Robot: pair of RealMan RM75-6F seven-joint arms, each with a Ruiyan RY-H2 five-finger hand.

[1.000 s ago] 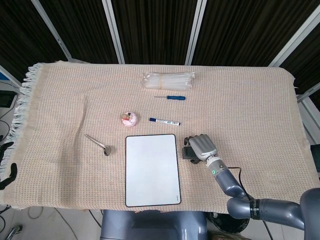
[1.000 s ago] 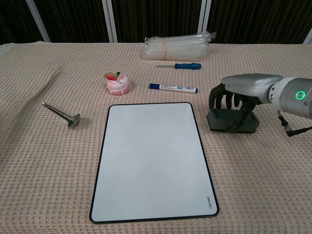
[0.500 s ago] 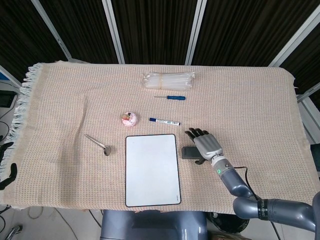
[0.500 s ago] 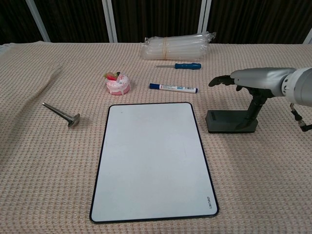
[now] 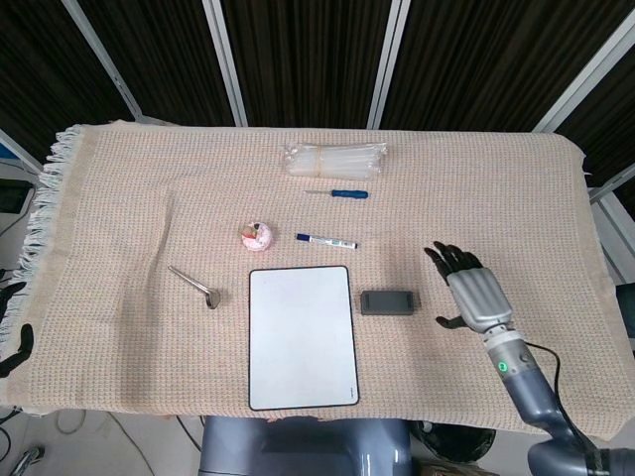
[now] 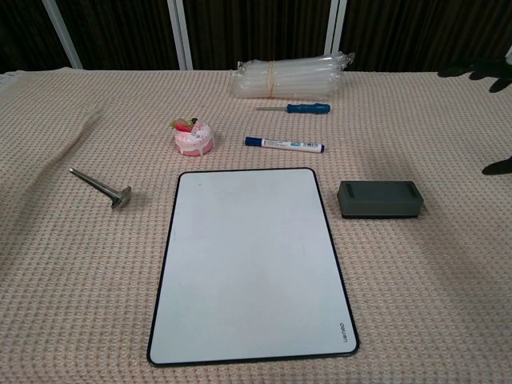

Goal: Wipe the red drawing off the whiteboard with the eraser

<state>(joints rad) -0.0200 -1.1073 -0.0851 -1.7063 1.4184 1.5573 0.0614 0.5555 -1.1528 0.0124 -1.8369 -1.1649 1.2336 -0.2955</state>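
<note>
While the whiteboard [image 5: 303, 336] lies flat at the near middle of the table [image 5: 119, 188], we see its surface plain white with a dark border, no red marks visible in either view. Eraser [image 5: 388, 301] sits on the cloth just right of the whiteboard, dark grey block, long side running left-right, apart from the board edge and touched by nothing. In the chest view the eraser [image 6: 379, 198] rests level with the board's far part.

Right hand [image 5: 470, 289] is right of the eraser, clear of it, fingers spread wide and holding nothing, palm down above the cloth, thumb sticking out toward the eraser side. In the chest view only dark fingertips [image 6: 480, 72] show at the right edge. Left hand: we see only its dark fingers at the left edge of the head view.

Other stuff on the table: blue marker [image 5: 326, 240] lying far of the whiteboard, blue-handled screwdriver [image 5: 337, 193] beyond that, bundle of clear tubes [image 5: 332, 159] at the far middle, banded together. Small pink and white round object [image 5: 256, 234] sits near the board's far-left corner; we can't tell what it is. Metal valve-like rod [image 5: 195, 286] lies left of the whiteboard, angled. Beige woven cloth covers the table, fringe on the left edge.
</note>
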